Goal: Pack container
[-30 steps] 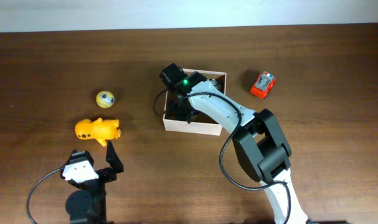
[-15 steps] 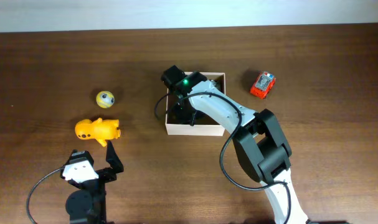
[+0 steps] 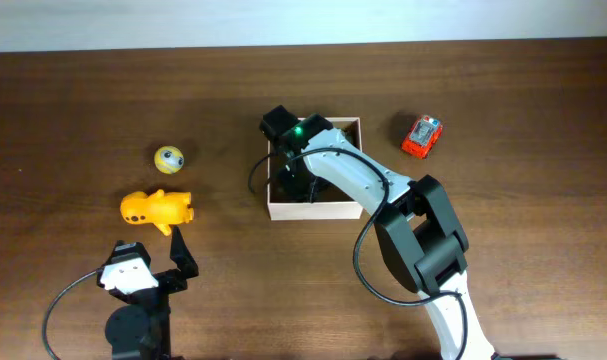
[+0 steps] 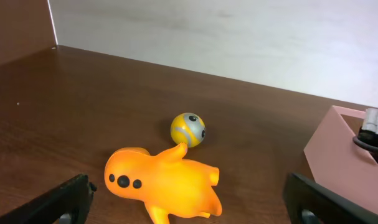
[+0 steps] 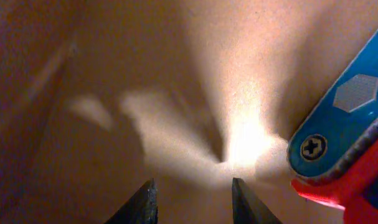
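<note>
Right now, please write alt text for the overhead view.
The right arm reaches into a square white-walled container at the middle of a brown table. A red toy lies right of it in the picture, a yellow ball and an orange toy left of it; the open left gripper is near the orange toy.

Your right arm (image 3: 423, 240) reaches from the near table edge, elbow bent, to the container (image 3: 318, 210). Its right gripper (image 5: 193, 196) points down inside the container's left part, fingers partly apart with nothing between them. Your left arm (image 3: 133, 320) sits folded well left of the container, left gripper (image 3: 155, 255) spread wide, holding nothing.
</note>
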Robot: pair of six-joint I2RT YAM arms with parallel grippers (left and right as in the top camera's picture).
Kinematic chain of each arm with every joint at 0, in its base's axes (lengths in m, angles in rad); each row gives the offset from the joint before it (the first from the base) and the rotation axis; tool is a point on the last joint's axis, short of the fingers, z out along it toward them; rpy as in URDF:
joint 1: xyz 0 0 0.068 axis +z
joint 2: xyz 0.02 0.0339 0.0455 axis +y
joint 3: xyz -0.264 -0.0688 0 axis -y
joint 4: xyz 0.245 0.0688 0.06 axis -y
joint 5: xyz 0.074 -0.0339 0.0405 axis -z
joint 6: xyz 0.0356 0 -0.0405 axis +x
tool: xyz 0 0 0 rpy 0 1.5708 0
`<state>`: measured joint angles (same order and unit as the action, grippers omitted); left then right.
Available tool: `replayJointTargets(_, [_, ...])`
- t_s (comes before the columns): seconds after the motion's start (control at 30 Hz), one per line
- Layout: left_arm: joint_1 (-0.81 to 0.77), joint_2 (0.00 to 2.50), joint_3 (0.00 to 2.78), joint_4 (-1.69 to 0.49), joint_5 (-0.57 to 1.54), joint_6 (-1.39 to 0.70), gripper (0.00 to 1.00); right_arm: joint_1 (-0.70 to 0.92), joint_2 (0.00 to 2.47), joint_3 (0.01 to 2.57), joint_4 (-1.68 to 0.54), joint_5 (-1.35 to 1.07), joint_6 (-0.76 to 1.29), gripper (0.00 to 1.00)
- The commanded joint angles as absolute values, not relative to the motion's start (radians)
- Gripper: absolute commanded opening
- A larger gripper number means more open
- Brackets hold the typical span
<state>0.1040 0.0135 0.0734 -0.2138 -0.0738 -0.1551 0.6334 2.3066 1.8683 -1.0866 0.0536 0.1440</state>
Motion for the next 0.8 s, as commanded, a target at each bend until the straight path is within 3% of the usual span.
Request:
replayJointTargets(0.0, [0.105, 0.005, 0.064, -0.211, -0.059, -0.157, 0.99, 0.633, 2.318, 1.855, -1.126, 0.060, 0.087, 0.34])
replayJointTargets(0.77, [0.105, 0.005, 0.064, -0.211, -0.059, -0.157, 0.99, 0.614, 2.318, 1.913, -0.992, 0.059, 0.060, 0.39])
